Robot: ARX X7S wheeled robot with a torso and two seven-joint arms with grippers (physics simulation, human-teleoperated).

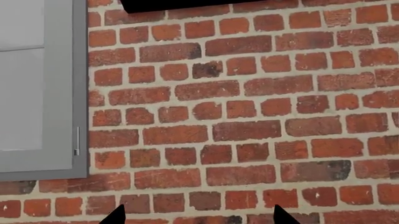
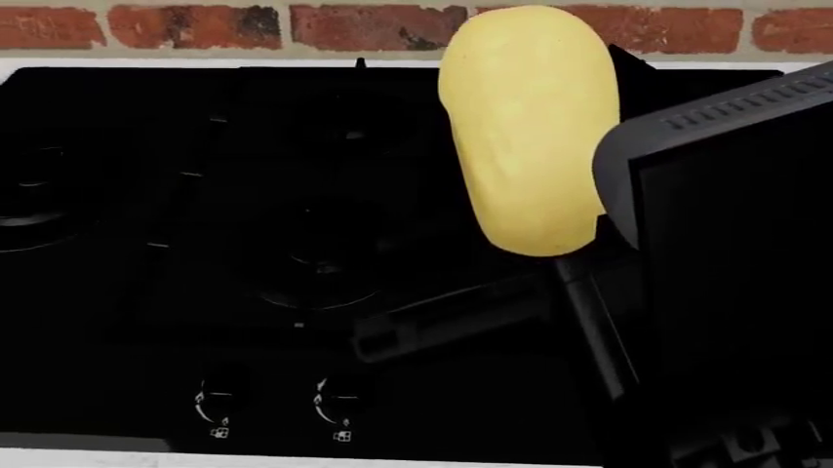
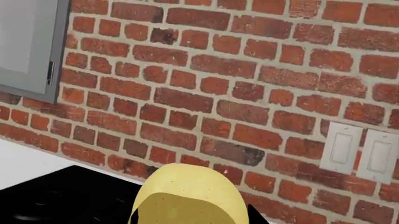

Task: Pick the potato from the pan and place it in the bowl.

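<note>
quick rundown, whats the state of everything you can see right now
potato: lifted above the stove, held upright by the right arm
right gripper: shut on the potato, fingers mostly hidden
left gripper: open, holding nothing, facing the brick wall
stove: burners show no flame
stove knobs: two in view, both pointers set the same way
cabinet door: closed
wall switches: two rockers, position unclear

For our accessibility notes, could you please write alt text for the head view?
A pale-yellow potato is held up close to the camera by the black right arm's gripper, above a black stove whose pan barely stands out. Two knobs sit near the stove's front edge, and a red brick wall runs behind.
</note>
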